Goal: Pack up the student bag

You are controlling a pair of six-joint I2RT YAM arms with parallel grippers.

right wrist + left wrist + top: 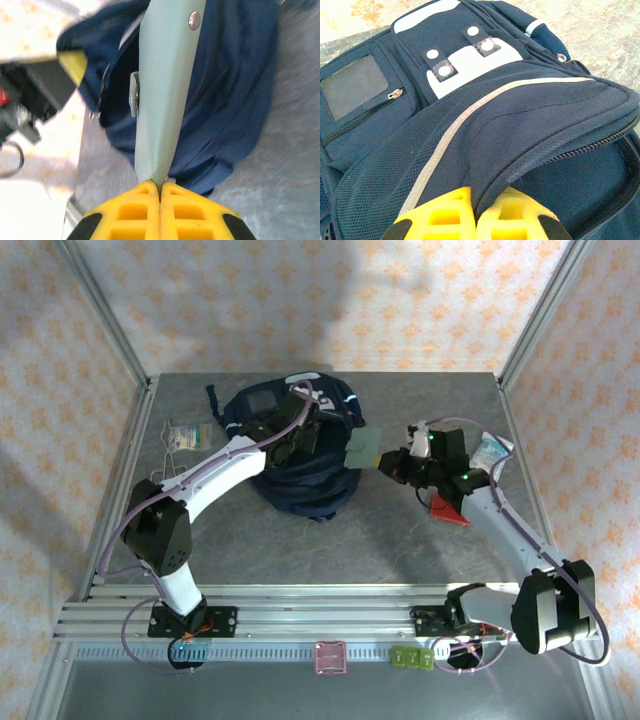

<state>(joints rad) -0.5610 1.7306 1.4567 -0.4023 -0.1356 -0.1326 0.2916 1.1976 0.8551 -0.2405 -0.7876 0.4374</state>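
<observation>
The left tool (474, 217) is clamped on a fold of the student bag (300, 480). Its yellow fingers (437, 217) pinch the navy mesh flap, and the fabric rises from between them. A grey reflective stripe (470, 111) runs across the flap ahead of this tool. To the tool's right the flap is lifted off an open zipper (600, 142), and the gap under it is dark and hard to read. Beyond the flap sit a white patch with snaps (465, 62) and, further left, a square window pocket (352, 85).

The right tool (160, 197) is shut on the near edge of a pale green flat pouch (165, 90). The pouch sticks out edge-on ahead of the tool, with a metal snap (194, 20) near its far end. That far end reaches the bag's side, but I cannot tell whether it touches.

The bag lies under the left tool and directly ahead of the right one. Bare desk (380, 540) stretches behind both tools toward the bases. Just behind the right tool a red thing (448, 510) is partly covered by the arm. A light blue packet (492, 452) beside it lies close to the desk's edge. Beside the left arm, small packets (190, 437) lie near the other edge, too small to read.
</observation>
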